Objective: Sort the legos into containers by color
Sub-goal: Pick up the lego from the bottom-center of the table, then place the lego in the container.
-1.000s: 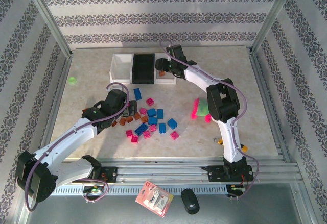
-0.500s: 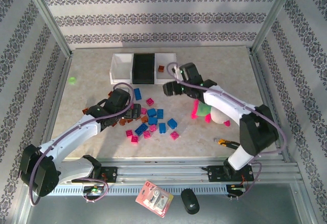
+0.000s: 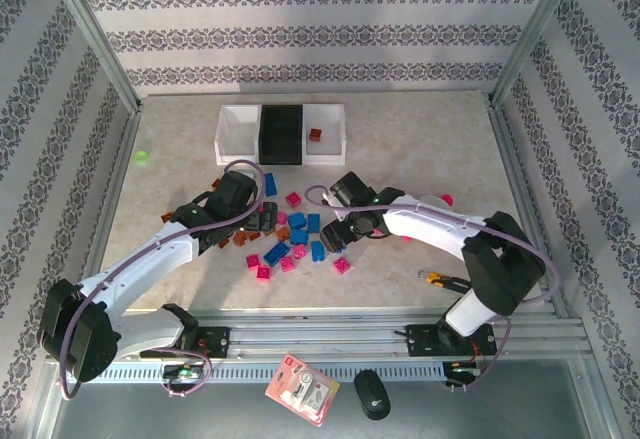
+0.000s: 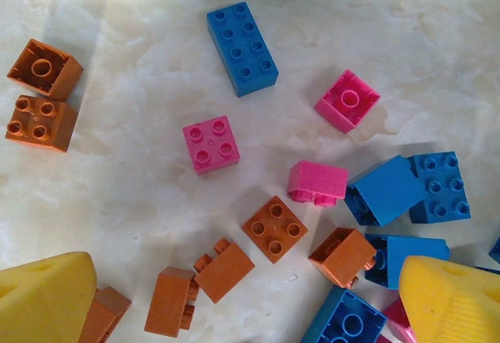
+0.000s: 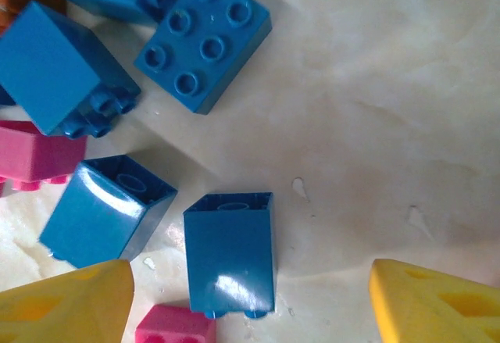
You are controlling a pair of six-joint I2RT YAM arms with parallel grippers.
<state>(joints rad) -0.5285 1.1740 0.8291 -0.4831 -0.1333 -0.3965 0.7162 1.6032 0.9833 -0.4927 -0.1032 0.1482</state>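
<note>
Legos [image 5: 229,253]: hard plastic, smooth and glossy; blue one at bottom centre of right wrist view shows white glare. Worktop [image 4: 437,62]: pale marble-look, smooth w/ slight sheen. Pads [image 4: 457,304] on jaws: yellow, matt; lower-right one finely ribbed. Containers [image 3: 222,139]: smooth plastic, white and black. Rails [image 3: 330,321] along bottom of top view: bare metal.

The right pincer [image 3: 343,229] has swung from the right white bin [image 3: 336,129], where an orange-brown brick [image 3: 315,135] now lies, down to the blue legos [image 3: 300,224].

Orange lego [image 4: 105,312] half behind a yellow pincer finger [image 4: 43,300]; pink lego [image 5: 176,326] partly off bottom edge
</note>
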